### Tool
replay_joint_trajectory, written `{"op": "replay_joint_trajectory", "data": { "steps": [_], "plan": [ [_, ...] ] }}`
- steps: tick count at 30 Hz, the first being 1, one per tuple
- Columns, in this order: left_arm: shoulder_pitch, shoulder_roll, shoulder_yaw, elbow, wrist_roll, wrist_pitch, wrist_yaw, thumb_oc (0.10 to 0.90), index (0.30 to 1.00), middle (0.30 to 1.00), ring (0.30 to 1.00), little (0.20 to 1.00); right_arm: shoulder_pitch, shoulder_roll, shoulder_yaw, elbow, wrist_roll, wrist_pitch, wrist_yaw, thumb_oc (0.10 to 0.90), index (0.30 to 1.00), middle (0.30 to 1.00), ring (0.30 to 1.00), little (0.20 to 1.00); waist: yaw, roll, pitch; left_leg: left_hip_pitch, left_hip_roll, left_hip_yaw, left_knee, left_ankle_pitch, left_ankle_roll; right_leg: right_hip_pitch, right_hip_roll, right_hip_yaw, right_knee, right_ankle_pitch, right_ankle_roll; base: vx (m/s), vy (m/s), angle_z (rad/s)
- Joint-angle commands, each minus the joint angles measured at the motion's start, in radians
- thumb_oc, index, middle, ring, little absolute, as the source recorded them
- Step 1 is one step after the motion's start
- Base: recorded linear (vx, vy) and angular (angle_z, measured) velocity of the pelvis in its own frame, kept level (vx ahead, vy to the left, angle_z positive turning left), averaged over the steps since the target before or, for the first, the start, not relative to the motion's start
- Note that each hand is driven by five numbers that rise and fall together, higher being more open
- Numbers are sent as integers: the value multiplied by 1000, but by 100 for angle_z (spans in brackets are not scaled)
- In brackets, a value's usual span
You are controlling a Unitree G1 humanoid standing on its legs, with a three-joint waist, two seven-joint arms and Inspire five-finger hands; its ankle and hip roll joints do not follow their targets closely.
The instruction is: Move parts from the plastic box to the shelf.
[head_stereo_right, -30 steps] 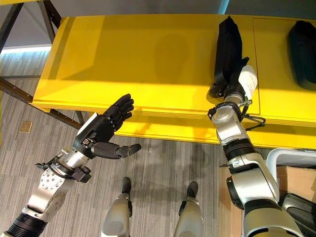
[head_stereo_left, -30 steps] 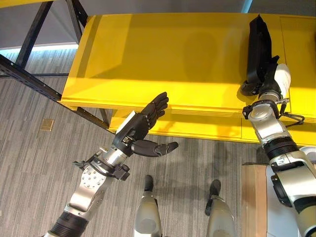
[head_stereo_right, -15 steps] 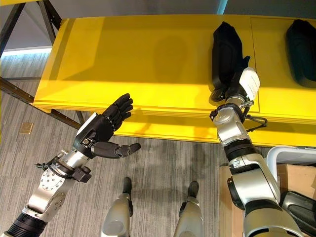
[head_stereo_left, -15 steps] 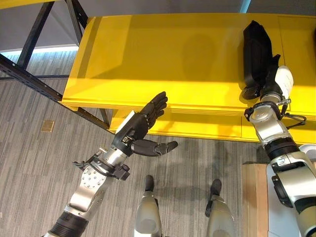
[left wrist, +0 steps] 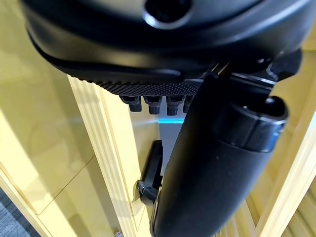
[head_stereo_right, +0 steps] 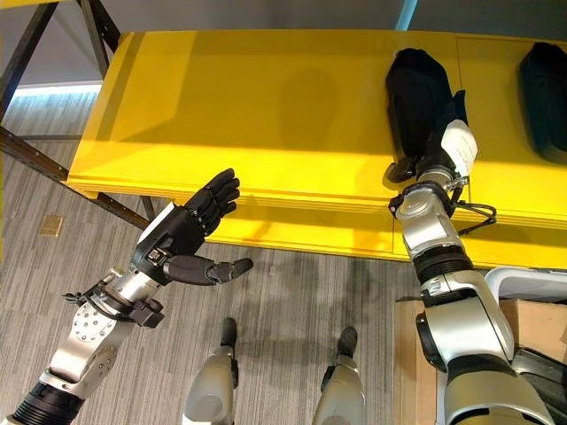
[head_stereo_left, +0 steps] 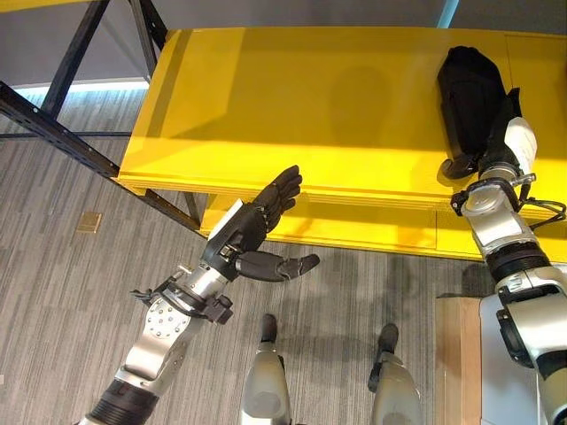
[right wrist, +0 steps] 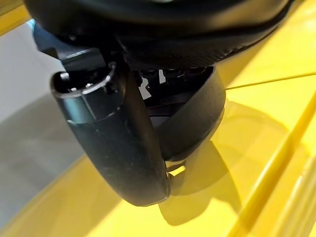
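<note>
Left eye view: right hand (head_stereo_left: 507, 146) letting go of black part (head_stereo_left: 471, 97), lying on yellow shelf (head_stereo_left: 292, 106) at 2 o'clock. Advisable to seat part flat, well back from edge, before moving hand away.
Right eye view: left hand (head_stereo_right: 182, 237) relaxed, empty, at 8 o'clock, well apart.
Right wrist view: thumb (right wrist: 116, 140) straight, opened away from part.

The shelf (head_stereo_left: 292, 97) is smooth, glossy yellow, looking like painted metal, with a ribbed front edge. Its frame (head_stereo_left: 62, 133) is matt black metal bar. The part (head_stereo_left: 469, 97) by the shelf's right end is matt black, seemingly plastic, curved and smooth. The floor (head_stereo_left: 71, 301) is grey, ribbed carpet, rough and dull. The left hand (head_stereo_left: 252, 232) is matt black with a finely dotted palm pad; the right hand (head_stereo_right: 440, 150) bears a white cover.
</note>
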Motion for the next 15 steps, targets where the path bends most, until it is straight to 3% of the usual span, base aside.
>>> {"op": "replay_joint_trajectory", "data": {
  "steps": [1, 15],
  "plan": [
    [-35, 13, -3, -111, -22, -109, -8, 900, 1000, 1000, 1000, 1000, -137, -100, 56, 14, -56, -37, -24, 900, 1000, 1000, 1000, 1000, 10, -9, -51, -42, -49, -33, 23, -54, 65, 49, 44, -18, 152, -264, -78, 37, -6, 1],
    [-15, 20, 7, -115, -22, -106, -9, 900, 1000, 1000, 1000, 1000, -155, -108, 63, -8, 34, -91, 26, 900, 1000, 1000, 1000, 1000, 14, -6, -44, -48, -57, -35, 40, -61, 70, 42, 41, -16, 171, -270, -81, 19, -1, 1]
  ]
}}
